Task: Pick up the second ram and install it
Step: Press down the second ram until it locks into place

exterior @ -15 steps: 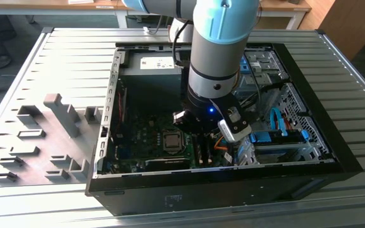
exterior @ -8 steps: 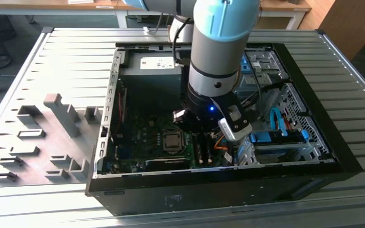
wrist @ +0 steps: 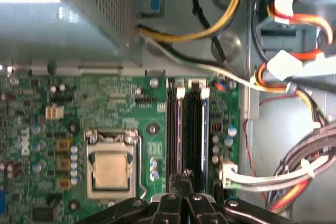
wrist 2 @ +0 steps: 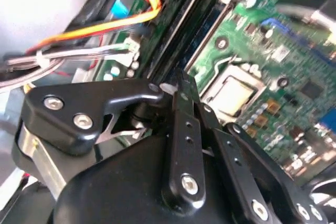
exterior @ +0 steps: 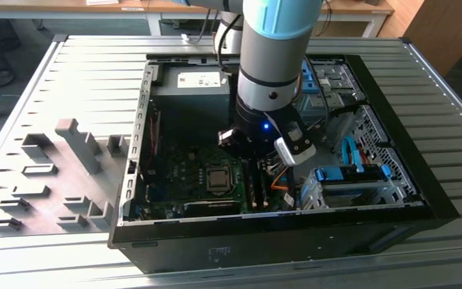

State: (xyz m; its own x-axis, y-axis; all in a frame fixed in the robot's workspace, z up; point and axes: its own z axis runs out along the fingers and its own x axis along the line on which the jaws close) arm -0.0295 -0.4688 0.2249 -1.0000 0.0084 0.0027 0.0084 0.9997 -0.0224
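Observation:
My gripper [exterior: 251, 158] reaches down into the open black computer case [exterior: 279, 221], low over the green motherboard. Both wrist views show its black fingers closed together, gripper [wrist: 184, 178] [wrist 2: 176, 85], with nothing visible between them. The tips stand at one end of the two long dark memory slots [wrist: 187, 129] [wrist 2: 197, 24] [exterior: 255, 186] beside the processor socket [wrist: 110, 169]. A thin blue edge runs along one slot. Whether the second ram sits in a slot I cannot tell; it is not in the fingers.
A grey power supply [exterior: 195, 90] fills the far end of the case. Orange and white cables [wrist: 294, 51] and blue drive bays [exterior: 351, 174] crowd the exterior view's right side. Grey holder blocks [exterior: 70, 144] stand on the slatted table at the exterior view's left.

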